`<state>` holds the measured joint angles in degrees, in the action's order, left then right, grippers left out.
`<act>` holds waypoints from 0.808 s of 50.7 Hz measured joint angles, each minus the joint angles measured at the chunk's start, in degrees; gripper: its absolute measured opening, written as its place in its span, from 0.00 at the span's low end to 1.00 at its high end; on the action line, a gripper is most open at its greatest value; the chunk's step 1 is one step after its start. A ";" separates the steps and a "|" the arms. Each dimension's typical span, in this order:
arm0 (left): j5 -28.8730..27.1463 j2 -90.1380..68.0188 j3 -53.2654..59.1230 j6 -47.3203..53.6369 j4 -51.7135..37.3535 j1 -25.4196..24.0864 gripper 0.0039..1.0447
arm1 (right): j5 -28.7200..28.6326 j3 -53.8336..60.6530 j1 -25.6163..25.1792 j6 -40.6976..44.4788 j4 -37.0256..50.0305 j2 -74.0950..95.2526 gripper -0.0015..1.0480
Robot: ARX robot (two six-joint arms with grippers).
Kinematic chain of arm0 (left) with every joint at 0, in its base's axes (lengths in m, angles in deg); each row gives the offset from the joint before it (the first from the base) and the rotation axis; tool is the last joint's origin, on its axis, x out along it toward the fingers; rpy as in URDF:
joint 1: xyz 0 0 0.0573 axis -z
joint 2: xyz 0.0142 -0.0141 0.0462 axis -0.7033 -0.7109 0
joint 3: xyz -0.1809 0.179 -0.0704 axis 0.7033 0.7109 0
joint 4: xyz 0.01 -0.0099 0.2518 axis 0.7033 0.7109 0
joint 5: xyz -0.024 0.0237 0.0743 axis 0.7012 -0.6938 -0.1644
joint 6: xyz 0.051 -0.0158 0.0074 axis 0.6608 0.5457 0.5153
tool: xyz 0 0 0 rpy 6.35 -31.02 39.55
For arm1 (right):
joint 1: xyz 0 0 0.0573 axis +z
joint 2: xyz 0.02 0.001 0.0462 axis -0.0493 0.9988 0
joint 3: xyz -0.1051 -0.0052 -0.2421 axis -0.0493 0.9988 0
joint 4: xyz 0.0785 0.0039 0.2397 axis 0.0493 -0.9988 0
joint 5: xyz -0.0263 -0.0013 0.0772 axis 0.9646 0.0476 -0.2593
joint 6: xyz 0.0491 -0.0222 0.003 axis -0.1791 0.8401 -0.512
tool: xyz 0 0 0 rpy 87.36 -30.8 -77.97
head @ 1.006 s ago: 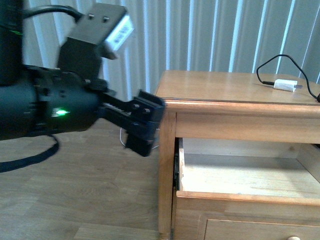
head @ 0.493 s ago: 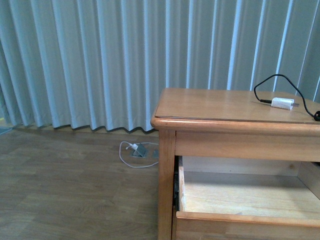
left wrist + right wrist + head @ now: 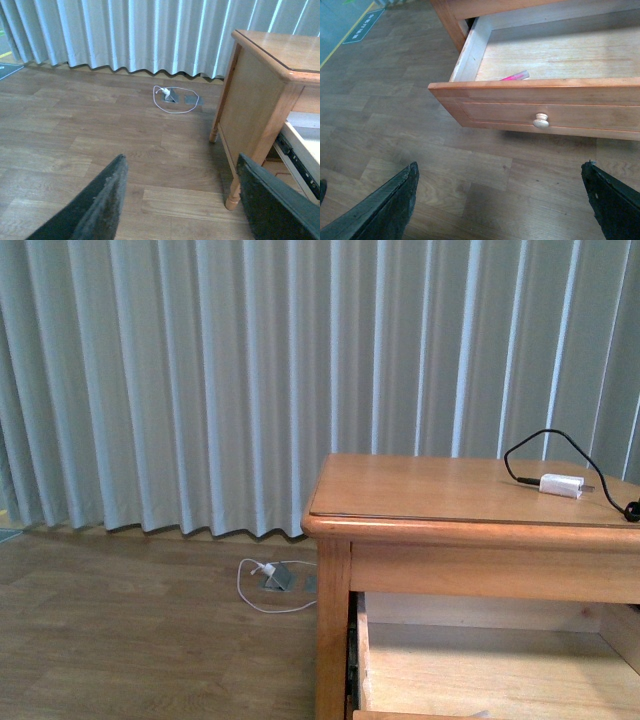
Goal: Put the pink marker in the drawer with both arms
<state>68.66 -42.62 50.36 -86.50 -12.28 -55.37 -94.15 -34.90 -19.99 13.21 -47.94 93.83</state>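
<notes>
The pink marker (image 3: 516, 76) lies inside the drawer (image 3: 540, 95), just behind its front panel, near one side wall. That drawer stands pulled out, its round knob (image 3: 540, 120) facing my right wrist camera. My right gripper (image 3: 502, 175) is open over the floor in front of the drawer, with nothing between its fingers (image 3: 390, 207). My left gripper (image 3: 180, 170) is open too, above the floor beside the nightstand (image 3: 260, 85). In the front view the drawer (image 3: 490, 670) shows open under the nightstand top; neither arm shows there.
A white charger plug (image 3: 560, 485) with a black cable lies on the nightstand top (image 3: 420, 490). A white cable loop and a grey floor socket (image 3: 272, 580) lie on the wooden floor by the curtain (image 3: 200, 380). The nightstand's leg (image 3: 231, 192) stands close to my left gripper.
The left arm, which filled the left of the front view earlier, has left that view. The nightstand now sits lower in the frame, with more curtain showing above it.
</notes>
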 joint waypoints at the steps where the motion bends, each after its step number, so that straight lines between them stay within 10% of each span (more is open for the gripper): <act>1: -0.22 0.48 0.28 0.11 0.13 0.44 0.61 | 0.00 0.00 0.00 0.00 0.00 0.00 0.92; 18: -9.55 7.96 3.72 0.76 4.09 10.05 0.04 | 0.02 0.00 0.00 0.00 0.00 0.02 0.92; 41: -10.19 15.58 5.92 0.96 7.93 10.58 0.04 | -0.02 0.00 0.00 0.00 0.00 0.00 0.92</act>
<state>58.47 -27.03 56.28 -85.54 -4.34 -44.79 -94.17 -34.90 -19.99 13.21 -47.94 93.83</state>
